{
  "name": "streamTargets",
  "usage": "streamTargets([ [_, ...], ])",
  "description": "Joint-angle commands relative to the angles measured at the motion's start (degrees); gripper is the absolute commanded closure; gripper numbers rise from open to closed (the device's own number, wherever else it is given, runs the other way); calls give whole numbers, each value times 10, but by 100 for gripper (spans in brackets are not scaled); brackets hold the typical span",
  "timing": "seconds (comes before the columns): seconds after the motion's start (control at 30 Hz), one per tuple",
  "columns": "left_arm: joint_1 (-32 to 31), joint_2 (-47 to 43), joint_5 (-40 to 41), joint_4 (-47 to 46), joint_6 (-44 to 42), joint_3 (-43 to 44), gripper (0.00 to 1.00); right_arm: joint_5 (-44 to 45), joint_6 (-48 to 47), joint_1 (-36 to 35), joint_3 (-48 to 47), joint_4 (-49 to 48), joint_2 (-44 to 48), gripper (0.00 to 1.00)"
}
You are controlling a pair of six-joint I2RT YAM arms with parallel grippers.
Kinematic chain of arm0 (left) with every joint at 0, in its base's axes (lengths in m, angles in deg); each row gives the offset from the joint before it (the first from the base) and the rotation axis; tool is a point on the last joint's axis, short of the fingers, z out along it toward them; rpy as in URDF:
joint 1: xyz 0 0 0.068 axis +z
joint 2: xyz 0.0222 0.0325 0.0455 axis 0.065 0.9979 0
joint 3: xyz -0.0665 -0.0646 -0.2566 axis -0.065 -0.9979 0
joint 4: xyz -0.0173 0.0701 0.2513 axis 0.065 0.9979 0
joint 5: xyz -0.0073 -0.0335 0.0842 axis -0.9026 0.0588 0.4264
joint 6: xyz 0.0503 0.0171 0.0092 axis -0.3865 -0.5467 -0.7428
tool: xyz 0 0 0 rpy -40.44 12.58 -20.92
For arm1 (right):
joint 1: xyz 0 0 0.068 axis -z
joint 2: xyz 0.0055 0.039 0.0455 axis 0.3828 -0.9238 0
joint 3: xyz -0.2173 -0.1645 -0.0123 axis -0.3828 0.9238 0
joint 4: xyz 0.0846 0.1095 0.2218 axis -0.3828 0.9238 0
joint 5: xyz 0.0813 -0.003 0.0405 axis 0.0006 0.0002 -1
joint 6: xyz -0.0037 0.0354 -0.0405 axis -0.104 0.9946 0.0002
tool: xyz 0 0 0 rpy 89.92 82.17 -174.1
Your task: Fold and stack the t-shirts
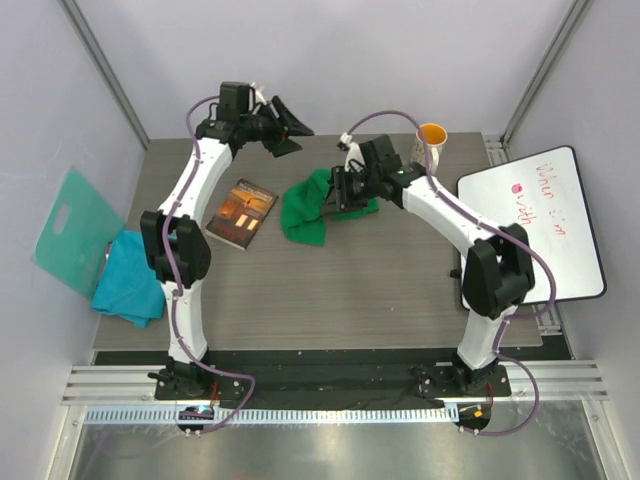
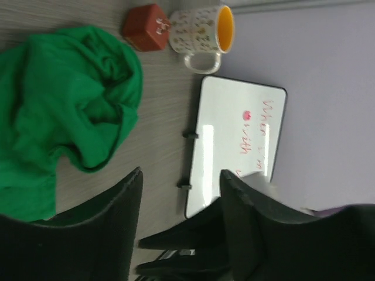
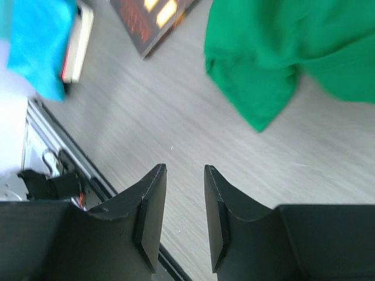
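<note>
The teal-blue shirt [image 1: 128, 282] is drooping over the bench's [image 1: 330, 290] left edge beside a teal board [image 1: 72, 228], and a book [image 1: 242, 213] is lying between it and the crumpled green shirt [image 1: 303, 212] mid-bench. The left hand [image 2: 181, 174] and right hand [image 3: 184, 170] are both hovering with fingers spread, pinching nothing. A mug [image 1: 432, 140] and whiteboard [image 1: 535, 225] are crowding the right edge.

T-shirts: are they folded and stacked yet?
Not yet. Nothing looks done: the green shirt lies crumpled, the blue shirt sits bunched at the table edge, far apart. Nothing is in hand: left gripper and right gripper are open and empty. Folding both and stacking remain.
</note>
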Motion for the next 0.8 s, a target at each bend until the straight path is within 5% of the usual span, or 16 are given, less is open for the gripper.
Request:
streamTargets([
  [0.0, 10, -39, 101, 101, -83, -54, 64, 40, -13, 23, -15, 34, 34, 62],
  [0.1, 10, -40, 159, 118, -117, -91, 100, 47, -19, 34, -27, 55, 32, 63],
  [0.47, 20, 50, 281, 184, -154, -32, 100, 80, -29, 45, -44, 106, 35, 65],
  [0.77, 19, 11, 317, 135, -177, -184, 100, 93, -40, 49, -43, 135, 28, 66],
])
